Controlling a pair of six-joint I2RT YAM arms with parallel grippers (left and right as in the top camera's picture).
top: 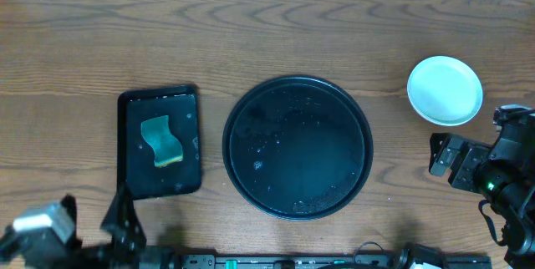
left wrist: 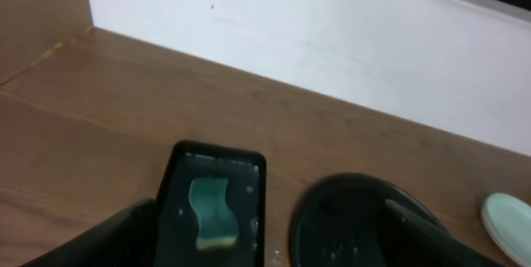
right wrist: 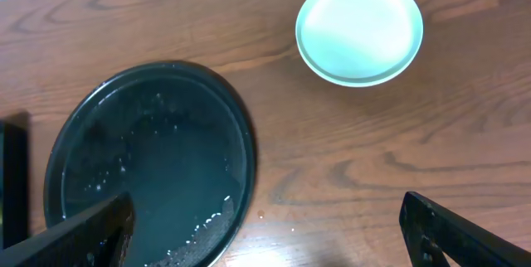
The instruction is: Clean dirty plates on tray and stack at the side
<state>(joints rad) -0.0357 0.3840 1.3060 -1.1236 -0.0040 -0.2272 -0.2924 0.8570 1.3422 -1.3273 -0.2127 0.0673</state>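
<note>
The round black tray point(top: 251, 93) lies mid-table, wet with droplets and bare of plates; it also shows in the right wrist view point(right wrist: 75, 143) and the left wrist view point(left wrist: 315, 209). The pale plates point(top: 445, 90) sit stacked on the wood at the right, rims nested point(right wrist: 359, 28), with an edge of them at the left wrist view's border point(left wrist: 510, 221). My right gripper point(top: 474, 138) hovers open just below the stack, nothing between its fingers point(right wrist: 270, 242). At the table's front left my left gripper point(top: 99, 212) is open and empty point(left wrist: 265, 254).
A small rectangular black tray point(top: 134, 106) holding a green sponge point(top: 161, 141) lies left of the round tray. A white wall borders the table's far edge point(left wrist: 332, 43). Bare wood separates the round tray from the plate stack.
</note>
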